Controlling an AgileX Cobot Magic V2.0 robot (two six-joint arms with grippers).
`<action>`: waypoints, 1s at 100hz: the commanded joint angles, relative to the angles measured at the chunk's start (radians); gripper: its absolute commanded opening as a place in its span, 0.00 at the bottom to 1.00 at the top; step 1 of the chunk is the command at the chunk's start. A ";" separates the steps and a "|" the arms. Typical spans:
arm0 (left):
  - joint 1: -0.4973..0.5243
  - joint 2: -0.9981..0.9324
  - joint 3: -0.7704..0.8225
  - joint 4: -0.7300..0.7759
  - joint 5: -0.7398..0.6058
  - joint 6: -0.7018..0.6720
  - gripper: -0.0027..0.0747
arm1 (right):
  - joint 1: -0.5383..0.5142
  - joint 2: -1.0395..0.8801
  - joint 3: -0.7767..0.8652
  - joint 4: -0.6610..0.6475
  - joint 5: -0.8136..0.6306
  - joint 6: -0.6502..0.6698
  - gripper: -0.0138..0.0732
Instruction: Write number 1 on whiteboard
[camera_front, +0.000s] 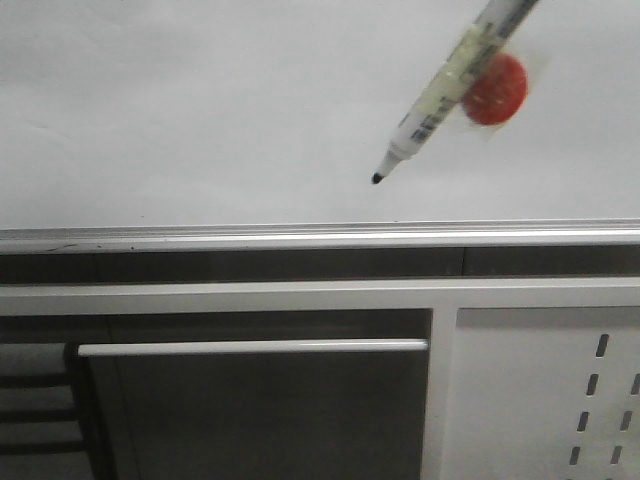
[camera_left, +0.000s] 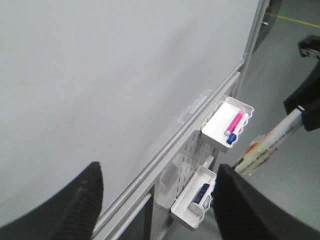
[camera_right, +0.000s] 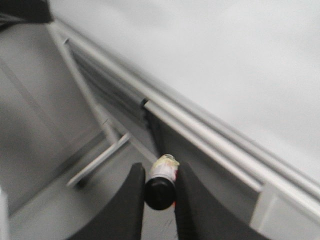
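Right gripper is clamped on the back end of one white-barrelled marker pen with a yellowish label and black tip; both fingers press the barrel. Left gripper stands wide with nothing between its fingers.

The large glossy white whiteboard with a silver metal edge rail fills the upper front view, and no ink stroke shows on it, so the number 1 is not yet written. The tip hangs above the rail in the front view; whether it touches the surface cannot be told.

Risks, as judgement:
- Grip sits far from the tip, so a long lever. Pressing on the board could swivel the pen between the fingers and give a wavy or skipped line.
- Pen is held at a slant. Too shallow an angle and the tip edge skates, leaving faint ink.
- A downward stroke starting this low could run into the rail before the 1 is long enough.
- A round red disc sits behind the barrel, fixed to the pen or the gripper, unclear which.

Counts:
- Whiteboards: 1
- Markers in hand: 1
- Red discs: 1
- White plastic trays on the white perforated metal panel: 2, upper tray holding one pink marker and one white marker with a blue cap, lower tray holding one dark blue object, unclear what.
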 joint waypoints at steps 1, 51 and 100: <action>0.054 -0.064 -0.001 -0.100 0.004 -0.023 0.39 | 0.000 -0.114 0.064 0.051 -0.182 -0.012 0.11; 0.107 -0.392 0.268 -0.265 -0.346 -0.036 0.01 | 0.000 -0.332 0.258 0.111 -0.383 -0.012 0.11; 0.107 -0.424 0.282 -0.265 -0.457 -0.036 0.01 | 0.002 -0.171 0.163 0.390 -0.324 -0.385 0.11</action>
